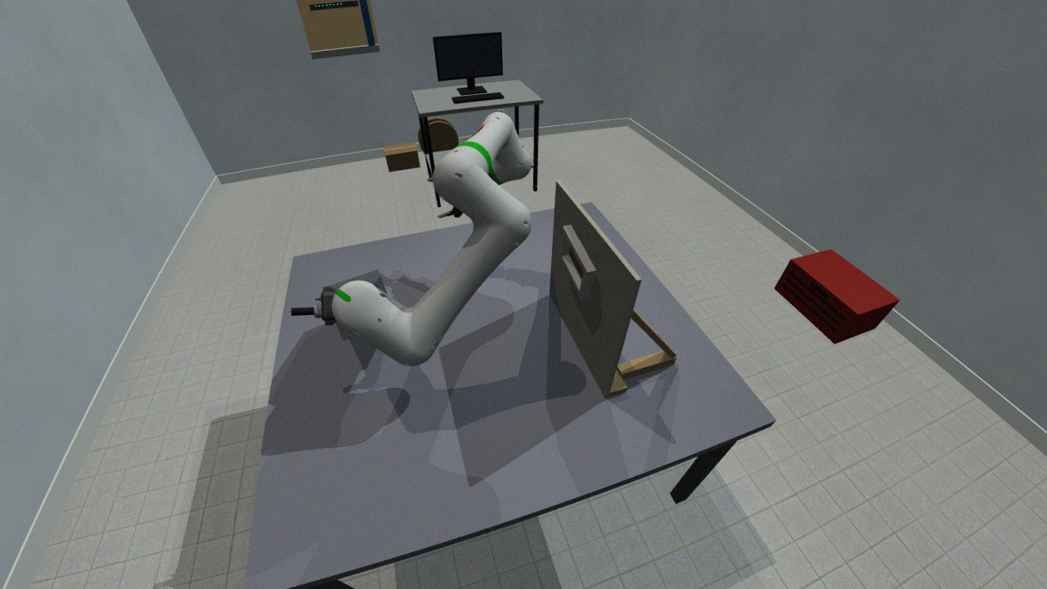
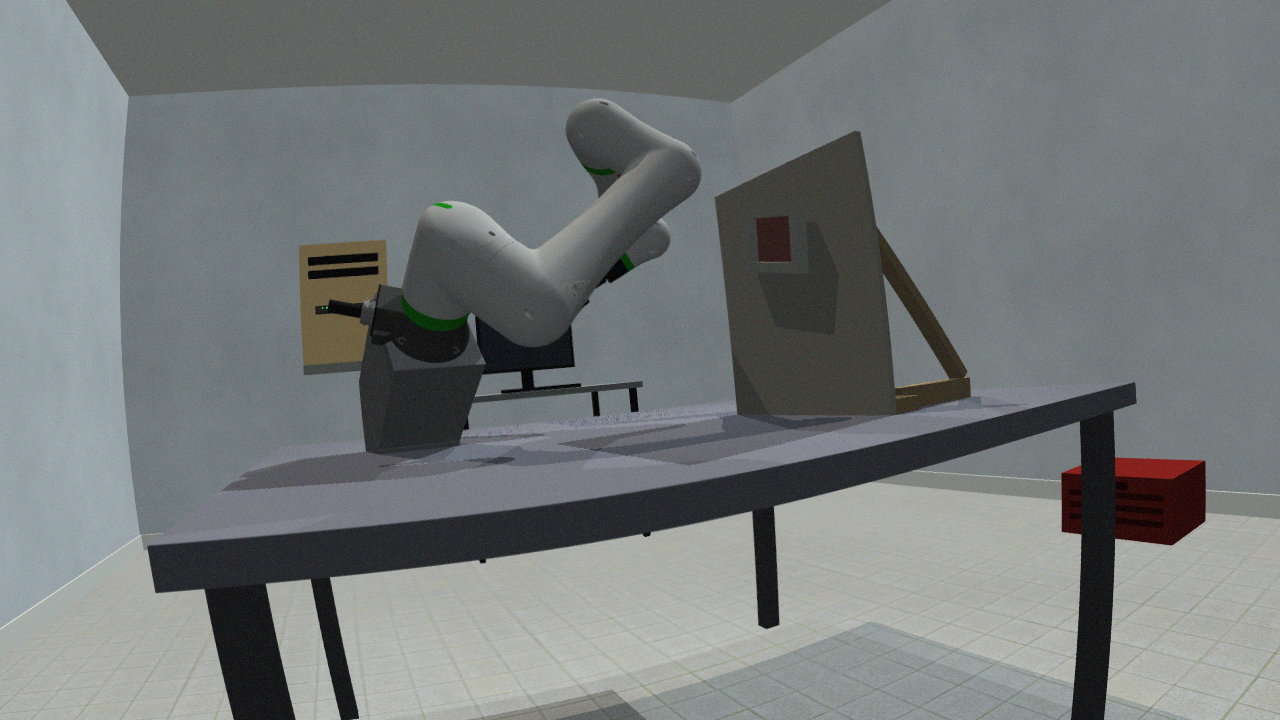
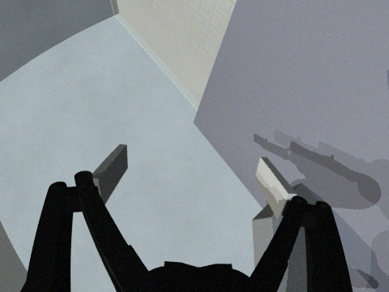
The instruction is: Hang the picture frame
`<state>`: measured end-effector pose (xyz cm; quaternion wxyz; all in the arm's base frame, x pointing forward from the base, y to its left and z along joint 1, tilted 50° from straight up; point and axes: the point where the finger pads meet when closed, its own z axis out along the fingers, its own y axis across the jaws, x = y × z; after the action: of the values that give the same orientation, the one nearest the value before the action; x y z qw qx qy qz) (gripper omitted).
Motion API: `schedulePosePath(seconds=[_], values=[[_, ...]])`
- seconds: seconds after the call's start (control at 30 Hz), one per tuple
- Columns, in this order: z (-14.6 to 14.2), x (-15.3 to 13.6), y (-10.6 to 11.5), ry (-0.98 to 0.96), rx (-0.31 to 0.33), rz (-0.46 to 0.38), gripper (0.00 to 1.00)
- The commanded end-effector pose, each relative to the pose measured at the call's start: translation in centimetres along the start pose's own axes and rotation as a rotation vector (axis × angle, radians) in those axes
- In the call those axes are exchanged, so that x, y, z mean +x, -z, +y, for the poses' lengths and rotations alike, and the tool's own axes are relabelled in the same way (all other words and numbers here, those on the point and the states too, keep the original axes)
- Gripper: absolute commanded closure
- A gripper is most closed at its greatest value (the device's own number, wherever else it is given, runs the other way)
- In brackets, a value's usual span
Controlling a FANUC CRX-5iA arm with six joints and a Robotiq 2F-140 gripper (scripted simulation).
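My claw point(image 1: 449, 213) point(image 2: 588, 302) point(image 3: 193, 162) is standing wide, well apart from the frame point(image 1: 580, 249) point(image 2: 798, 243); I'm not seeing the screw, so hanging on its head could be risking a slip.

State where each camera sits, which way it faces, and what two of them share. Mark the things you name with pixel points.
Top: high beside the table point(image 1: 410, 497) point(image 2: 572, 501) point(image 3: 304, 61), slanting down across it; shows the arm point(image 1: 468, 271) point(image 2: 617, 201) and open hand point(image 1: 435, 197) point(image 2: 586, 302) point(image 3: 193, 162).
Exterior: low beside the table, looking roughly level across; shows the arm, hand mostly hidden.
Wrist: behind the hand, looking past both fingers at wall, floor and table corner.
Shared: top and exterior both show the board point(image 1: 614, 293) point(image 2: 805, 376) bearing the picture frame point(image 1: 586, 262) point(image 2: 799, 246).
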<state>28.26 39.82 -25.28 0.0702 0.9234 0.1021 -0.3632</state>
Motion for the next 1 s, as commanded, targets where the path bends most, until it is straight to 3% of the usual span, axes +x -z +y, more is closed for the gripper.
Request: schedulePosePath(seconds=[0.0,0.27,0.5,0.57,0.97], values=[[-0.4,0.0,0.3,-0.019,0.014,0.016,0.0],[-2.6,0.2,2.4,-0.135,0.104,0.1,0.0],[-5.4,0.2,5.8,-0.297,0.246,0.197,0.0],[-5.4,0.2,5.8,-0.297,0.246,0.197,0.0],[-9.5,-1.0,15.5,-0.652,0.62,0.321,0.0]])
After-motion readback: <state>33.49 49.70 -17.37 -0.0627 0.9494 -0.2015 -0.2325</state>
